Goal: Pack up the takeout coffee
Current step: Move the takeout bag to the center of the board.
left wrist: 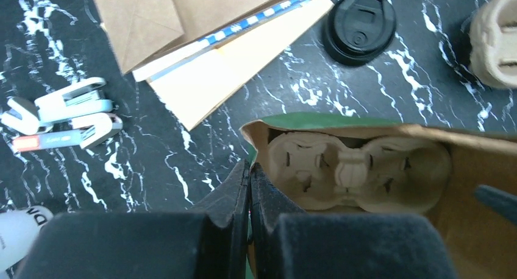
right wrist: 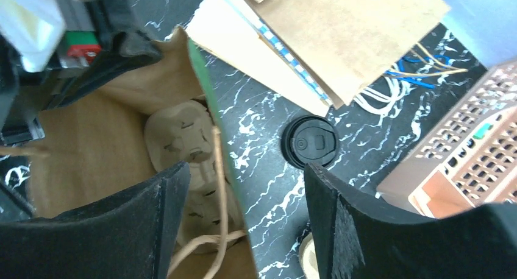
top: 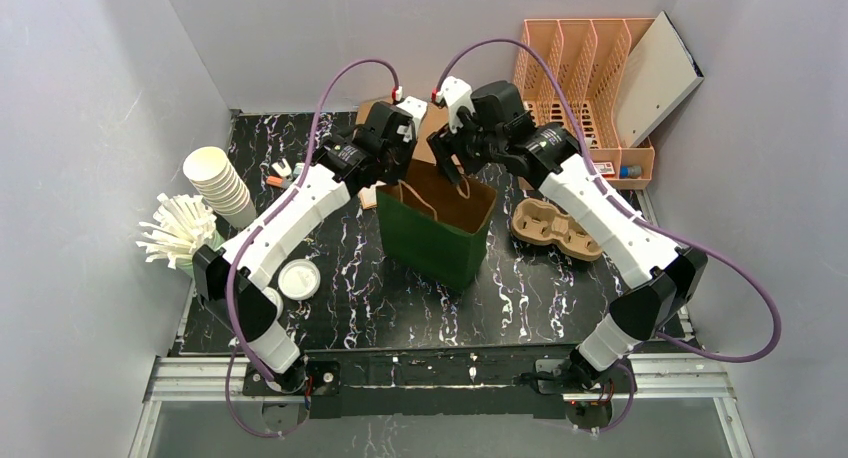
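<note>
**Top external view**
- Green paper bag with brown lining (top: 437, 233): upright at mid-table between the two arms, mouth open.
- Left gripper (top: 384, 178): at the bag's rear-left rim corner.
- Right gripper (top: 450, 170): over the rear rim, one finger dipping into the mouth.
- Stack of white paper cups (top: 222, 183) and white plastic lid (top: 298, 278): left of the bag, well apart from it, not packed.
- Spare pulp carrier (top: 553, 228): on the table to the right of the bag.

**Left wrist view**
- Left gripper (left wrist: 249, 190): fingers pressed flat together on the bag's wall just under the rim, with a sliver of paper showing between them.
- Moulded pulp cup carrier (left wrist: 353, 169): lying flat on the bag's floor, sockets empty.
- Black round plastic lid (left wrist: 360, 26): on the table beyond the bag, beside the flat brown paper bags (left wrist: 152, 17).

**Right wrist view**
- Right gripper (right wrist: 244, 212): spread wide and holding nothing. The bag's green rim and its twine handle (right wrist: 216, 181) run between the fingers.
- Carrier (right wrist: 183, 139) is in the bag. Black lid (right wrist: 312, 142) is outside it.

**Hazards, as judged**
- The bag is held by a single pinch on thin paper. A sideways pull from the left arm could tear the rim or tip the bag.
- If the right fingers close or lift here, they may snag the twine handle and drag the bag with them.
- If the pinch lets go, the mouth may sag shut before any cup goes in.
</note>
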Controlling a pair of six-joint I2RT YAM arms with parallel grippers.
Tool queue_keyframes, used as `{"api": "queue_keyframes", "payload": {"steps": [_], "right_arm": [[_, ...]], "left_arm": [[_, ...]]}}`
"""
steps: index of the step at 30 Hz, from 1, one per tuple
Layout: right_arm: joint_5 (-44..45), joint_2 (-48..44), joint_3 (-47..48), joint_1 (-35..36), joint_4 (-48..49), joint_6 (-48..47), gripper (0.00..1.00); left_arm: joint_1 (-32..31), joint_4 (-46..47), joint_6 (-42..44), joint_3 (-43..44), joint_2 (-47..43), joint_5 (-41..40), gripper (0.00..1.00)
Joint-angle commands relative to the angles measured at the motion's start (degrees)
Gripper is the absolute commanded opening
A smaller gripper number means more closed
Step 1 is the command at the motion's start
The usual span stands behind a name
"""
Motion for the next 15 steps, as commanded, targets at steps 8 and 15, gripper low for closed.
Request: {"api": "queue_keyframes", "payload": {"steps": [8,15], "right_arm": [[15.02,-4.87,-1.33,-3.57,6.64,7.90,0.83],[15.08,-6.20,-5.49,-12.02,3.26,14.65,0.82]], "left_arm": [[1.70,-1.08,-2.89,-3.51,-7.46,-16.68,0.00],[3.22,-2.63,-0.92,-3.10,-7.83,-22.27,0.00]]}}
